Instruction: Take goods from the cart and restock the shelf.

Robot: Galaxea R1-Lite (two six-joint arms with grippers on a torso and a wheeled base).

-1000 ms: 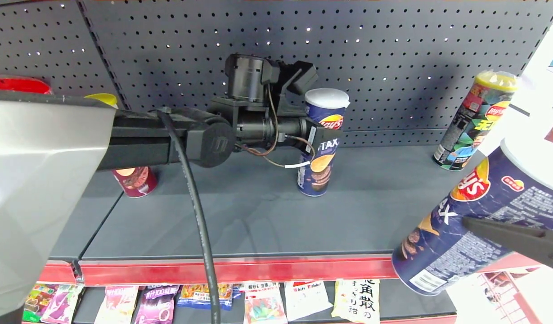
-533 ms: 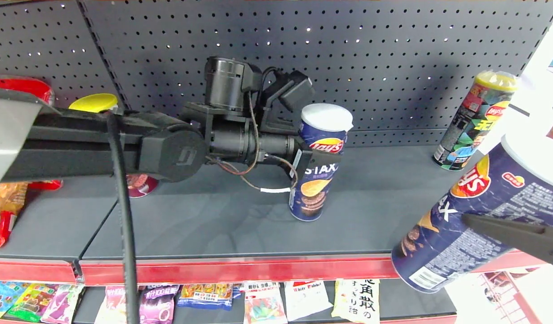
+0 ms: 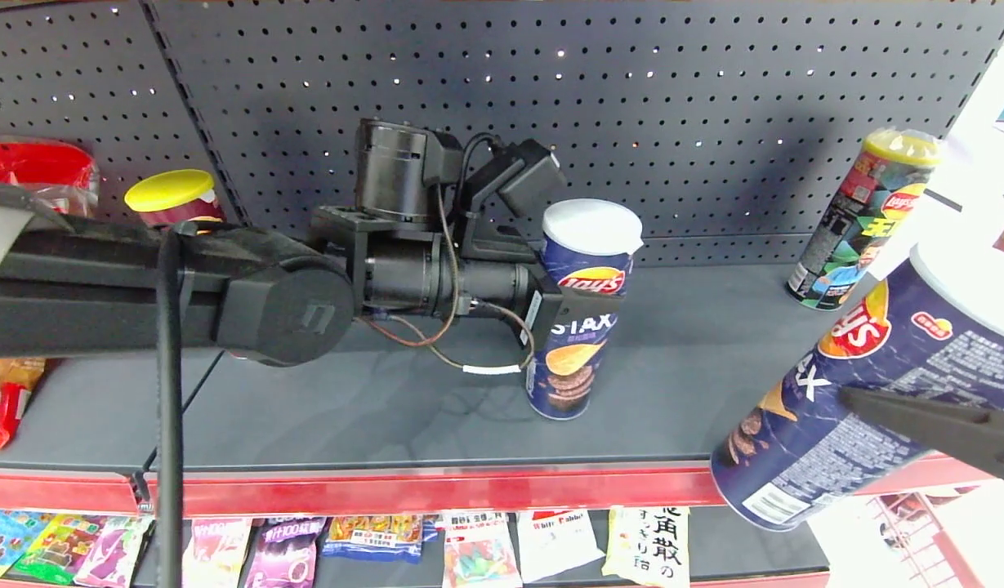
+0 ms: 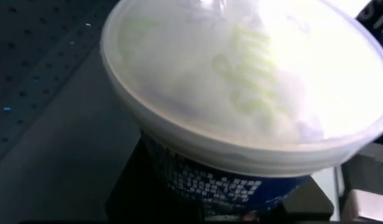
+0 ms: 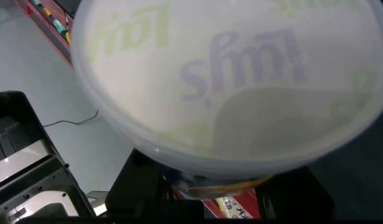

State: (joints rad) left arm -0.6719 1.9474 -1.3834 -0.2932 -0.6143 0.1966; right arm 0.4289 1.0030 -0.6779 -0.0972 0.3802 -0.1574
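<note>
"Seating the blue cardboard crisp tube with the white plastic lid looks like the step in hand," says the stocker. "The left claw is clamped round its middle. The tube is on the grey shelf board, a little behind the red front rail, and it leans slightly. Whether its base sits flat cannot be told."

"Then the arm should right it first," answers the trainer. "Bring it plumb, press the base gently onto the board, and only then spread the fingers. A tall, light tube released on a lean would likely topple."

"And the withdrawal?"

"Sideways, running parallel to the rail, with the fingers wide so that neither pad drags on the tube's wall."

"The right claw grips a second matching blue tube. It is tilted, out in front of the rail near its right end."

"That one is best held there until the left arm is out of the way. Its likely place is behind the rail, between the first tube and the dark tube with the yellow lid, which stands well behind the rail's right end. It should go in upright and apart from both, so that nothing gets nudged."
</note>
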